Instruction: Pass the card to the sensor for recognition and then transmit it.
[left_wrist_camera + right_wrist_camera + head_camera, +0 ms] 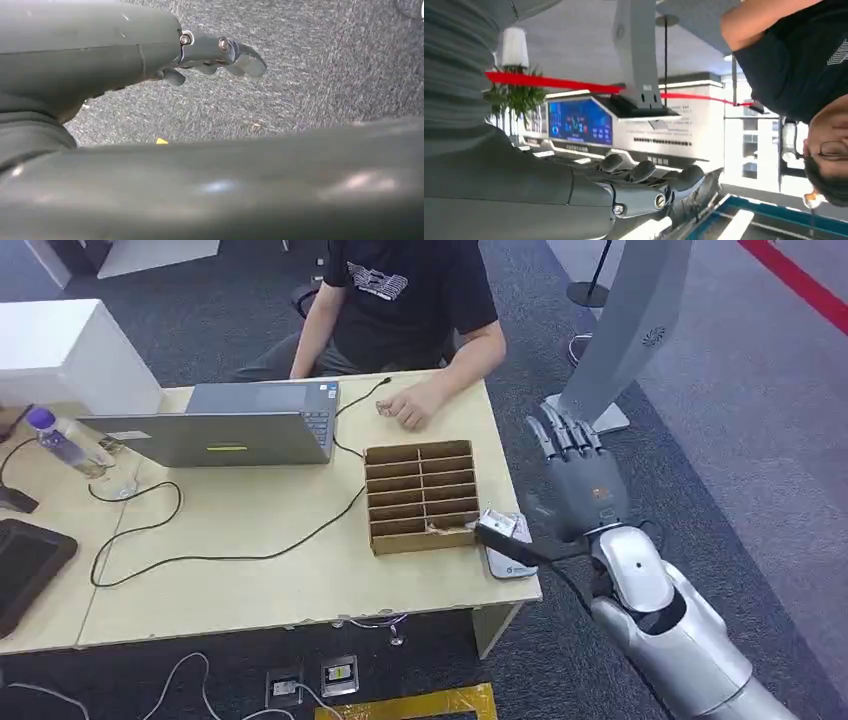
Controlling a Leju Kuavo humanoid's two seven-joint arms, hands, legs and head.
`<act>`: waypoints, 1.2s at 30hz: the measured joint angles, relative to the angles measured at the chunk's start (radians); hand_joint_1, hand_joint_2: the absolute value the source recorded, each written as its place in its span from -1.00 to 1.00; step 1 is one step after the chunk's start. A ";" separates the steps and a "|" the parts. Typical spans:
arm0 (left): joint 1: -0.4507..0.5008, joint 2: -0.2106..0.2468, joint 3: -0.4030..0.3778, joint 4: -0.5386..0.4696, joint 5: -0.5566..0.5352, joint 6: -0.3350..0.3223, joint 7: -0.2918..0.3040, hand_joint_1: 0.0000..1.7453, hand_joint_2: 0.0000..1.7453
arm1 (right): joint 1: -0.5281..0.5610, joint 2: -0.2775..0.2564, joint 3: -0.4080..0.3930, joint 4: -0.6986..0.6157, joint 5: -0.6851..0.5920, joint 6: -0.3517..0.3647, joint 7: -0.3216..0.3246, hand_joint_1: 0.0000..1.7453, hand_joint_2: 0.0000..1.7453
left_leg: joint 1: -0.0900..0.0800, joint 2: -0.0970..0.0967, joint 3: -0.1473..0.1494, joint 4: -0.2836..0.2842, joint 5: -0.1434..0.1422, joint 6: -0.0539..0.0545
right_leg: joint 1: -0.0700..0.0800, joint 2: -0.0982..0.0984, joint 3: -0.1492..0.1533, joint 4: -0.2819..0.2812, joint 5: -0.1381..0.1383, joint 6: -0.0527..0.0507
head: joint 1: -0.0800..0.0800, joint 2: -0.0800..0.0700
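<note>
**Right hand raised beside the table, sensor lying at the corner**

In the head view the right hand (578, 480) stands at centre right of the frame, just off the table's (250, 580) right edge, its back to the camera and its fingers (565, 435) straight, held up side by side and gripping nothing. Left of and just below it, at the table's near right corner, a flat white sensor (508, 562) lies by the right side of a brown cardboard organizer (421, 496) with rows of slots. The right wrist's black camera mount juts out in front of the sensor.

A person in a black shirt (410, 295) sits at the top of the frame, one hand (405, 405) resting on the tabletop beside an open grey laptop (245, 422). A clear bottle (65, 442) with a purple cap lies at the left.

In the left wrist view the left hand (215, 52) hangs over grey carpet, fingers loosely curled, holding nothing
</note>
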 joint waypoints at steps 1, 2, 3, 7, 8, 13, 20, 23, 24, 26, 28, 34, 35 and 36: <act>0.000 0.000 0.000 0.000 -0.001 0.000 0.000 -1.00 -1.00 | 0.016 -0.003 0.000 -0.006 0.039 -0.010 -0.009 -1.00 1.00 | 0.000 0.000 0.000 0.000 0.000 0.000 | 0.000 0.000 0.000 0.000 0.000 0.000 | 0.000 0.000; 0.000 0.000 0.001 0.000 -0.003 0.000 0.000 -1.00 -1.00 | 0.028 -0.006 0.000 -0.007 0.066 -0.018 -0.016 -1.00 1.00 | 0.000 0.000 0.000 0.000 0.000 0.000 | 0.000 0.000 0.000 0.000 0.000 0.000 | 0.000 0.000; 0.000 0.000 0.001 0.000 -0.004 0.000 0.000 -1.00 -1.00 | 0.036 -0.009 -0.001 -0.008 0.088 -0.024 -0.022 -1.00 1.00 | 0.000 0.000 0.000 0.000 0.000 0.000 | 0.000 0.000 0.000 0.000 0.000 0.000 | 0.000 0.000; 0.000 -0.001 0.004 0.000 -0.005 0.002 0.000 -1.00 -1.00 | 0.058 -0.016 -0.004 -0.013 0.109 -0.029 -0.037 -1.00 1.00 | 0.000 0.000 0.000 0.000 0.000 0.000 | 0.000 0.000 0.000 0.000 0.000 0.000 | 0.000 0.000; 0.000 -0.001 0.005 0.000 -0.005 0.002 0.000 -1.00 -1.00 | 0.067 -0.016 -0.003 -0.013 0.109 -0.025 -0.037 -1.00 1.00 | 0.000 0.000 0.000 0.000 0.000 0.000 | 0.000 0.000 0.000 0.000 0.000 0.000 | 0.000 0.000; -0.001 0.000 0.005 0.000 -0.007 0.005 0.000 -1.00 -1.00 | 0.100 -0.015 -0.001 -0.027 0.098 0.014 -0.018 -1.00 1.00 | 0.000 0.000 0.000 0.000 0.000 0.000 | 0.000 0.000 0.000 0.000 0.000 0.000 | 0.000 0.000; -0.002 0.000 0.005 0.000 -0.015 -0.009 0.000 -1.00 -1.00 | 0.115 0.016 0.000 -0.029 -0.013 0.095 0.007 -1.00 1.00 | 0.000 0.000 -0.001 0.000 0.000 0.000 | 0.000 0.000 0.000 0.000 0.000 0.000 | 0.000 0.000; -0.002 0.000 0.005 0.000 -0.018 -0.019 0.000 -1.00 -1.00 | 0.114 0.035 -0.001 -0.032 -0.082 0.145 0.007 -1.00 1.00 | 0.000 0.000 -0.001 0.000 0.000 0.000 | 0.000 0.000 0.000 0.000 0.000 0.000 | 0.000 0.000; -0.002 0.000 0.005 0.000 -0.020 -0.020 0.000 -1.00 -1.00 | 0.114 0.038 -0.001 -0.037 -0.101 0.163 0.007 -1.00 1.00 | 0.000 0.000 -0.001 0.000 0.000 0.000 | 0.000 0.000 0.000 0.000 0.000 0.000 | 0.000 0.000; -0.002 0.000 0.005 0.000 -0.023 -0.023 -0.001 -1.00 -1.00 | 0.114 0.043 -0.002 -0.047 -0.124 0.186 0.007 -1.00 1.00 | 0.000 0.000 -0.001 0.000 0.000 0.000 | 0.000 0.000 0.000 0.000 0.000 0.000 | 0.000 0.000; -0.002 0.000 0.004 0.000 -0.024 -0.026 -0.002 -1.00 -1.00 | 0.114 0.047 -0.002 -0.058 -0.142 0.201 0.008 -1.00 1.00 | 0.000 0.000 -0.001 0.000 0.000 0.000 | 0.000 0.000 0.000 0.000 0.000 0.000 | 0.000 0.000; -0.002 0.001 0.004 0.000 -0.025 -0.026 -0.002 -1.00 -1.00 | 0.113 0.055 -0.002 -0.083 -0.156 0.210 0.014 -1.00 1.00 | 0.000 0.000 -0.001 0.000 0.000 0.000 | 0.000 0.000 0.000 0.000 0.000 0.000 | 0.000 0.000; -0.002 0.001 0.004 0.000 -0.025 -0.026 -0.002 -1.00 -1.00 | 0.113 0.058 -0.002 -0.088 -0.158 0.210 0.015 -1.00 1.00 | 0.000 0.000 -0.001 0.000 0.000 0.000 | 0.000 0.000 0.000 0.000 0.000 0.000 | 0.000 0.000; -0.002 0.001 0.004 0.000 -0.025 -0.026 -0.002 -1.00 -1.00 | 0.113 0.060 -0.002 -0.091 -0.160 0.211 0.016 -1.00 1.00 | 0.000 0.000 -0.001 0.000 0.000 0.000 | 0.000 0.000 0.000 0.000 0.000 0.000 | 0.000 0.000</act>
